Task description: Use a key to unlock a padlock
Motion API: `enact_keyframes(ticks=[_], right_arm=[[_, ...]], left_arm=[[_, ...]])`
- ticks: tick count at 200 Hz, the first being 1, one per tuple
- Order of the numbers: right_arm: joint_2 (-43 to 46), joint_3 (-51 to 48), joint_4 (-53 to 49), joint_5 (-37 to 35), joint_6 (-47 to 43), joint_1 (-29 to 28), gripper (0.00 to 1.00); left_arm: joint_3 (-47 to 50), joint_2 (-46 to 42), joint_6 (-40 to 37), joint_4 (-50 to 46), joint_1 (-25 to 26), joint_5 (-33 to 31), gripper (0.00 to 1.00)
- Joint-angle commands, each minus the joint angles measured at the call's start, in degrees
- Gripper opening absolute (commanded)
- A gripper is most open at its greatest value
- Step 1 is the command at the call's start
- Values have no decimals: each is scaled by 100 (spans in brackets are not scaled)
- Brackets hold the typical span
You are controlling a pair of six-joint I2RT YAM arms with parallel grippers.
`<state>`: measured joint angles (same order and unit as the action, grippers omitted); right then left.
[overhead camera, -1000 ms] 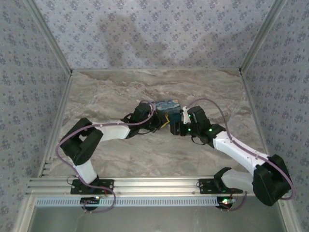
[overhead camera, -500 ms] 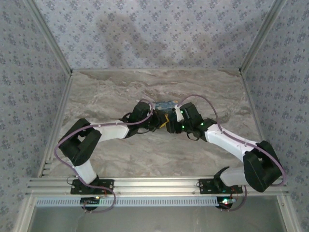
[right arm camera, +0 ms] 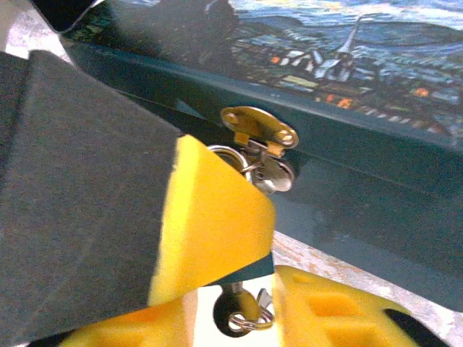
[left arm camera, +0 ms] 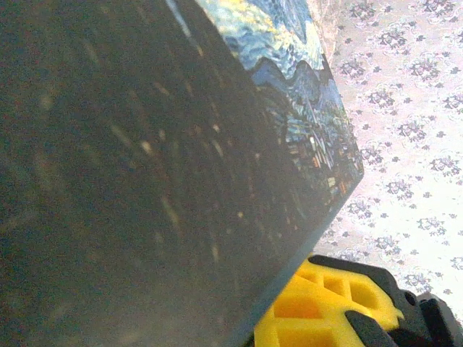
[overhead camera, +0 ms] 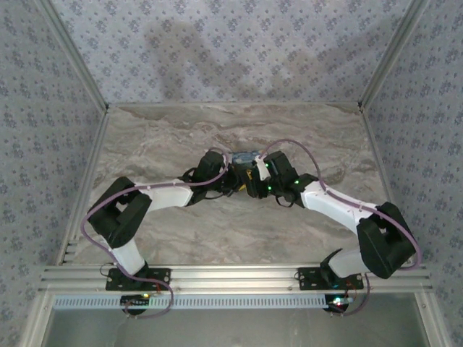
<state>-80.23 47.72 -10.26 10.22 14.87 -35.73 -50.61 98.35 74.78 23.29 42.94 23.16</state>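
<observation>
At the table's (overhead camera: 159,144) middle, the right gripper (right arm camera: 249,289) pinches the key (right arm camera: 237,303). Just beyond, the padlock (right arm camera: 269,172) hangs from a brass hasp (right arm camera: 258,129) on the painted box (right arm camera: 376,43). The left gripper (overhead camera: 230,178) sits against the box's left end; its grip cannot be told.

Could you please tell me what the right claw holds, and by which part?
A key, seemingly pinched at its ringed head; the blade is hidden.
</observation>
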Motion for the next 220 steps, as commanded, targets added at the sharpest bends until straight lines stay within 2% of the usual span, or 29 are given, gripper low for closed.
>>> enact_keyframes(ticks=[1, 14, 23, 85, 93, 122, 130, 178, 220], right_arm=[[-96, 220, -47, -121, -97, -13, 23], [-125, 231, -72, -45, -129, -5, 6], [-131, 219, -58, -18, -130, -4, 0], [-121, 0, 118, 56, -3, -28, 0], [-113, -53, 146, 85, 14, -43, 4], [-57, -268, 259, 121, 159, -74, 27], [-22, -330, 273, 129, 197, -75, 30], [335, -725, 396, 116, 428, -57, 33], [255, -853, 528, 136, 479, -56, 35]], left_arm=[[-173, -193, -114, 74, -14, 172, 0], [-160, -193, -122, 71, -14, 168, 0], [-147, -202, -122, 71, -16, 161, 0], [4, -237, -136, 72, -16, 128, 1], [56, -237, -152, 72, -16, 112, 1], [252, -220, -249, 27, -9, 16, 1], [294, -204, -298, -29, 1, -40, 1], [508, -89, -383, -39, 21, -127, 2], [526, -24, -414, -96, 50, -138, 2]])
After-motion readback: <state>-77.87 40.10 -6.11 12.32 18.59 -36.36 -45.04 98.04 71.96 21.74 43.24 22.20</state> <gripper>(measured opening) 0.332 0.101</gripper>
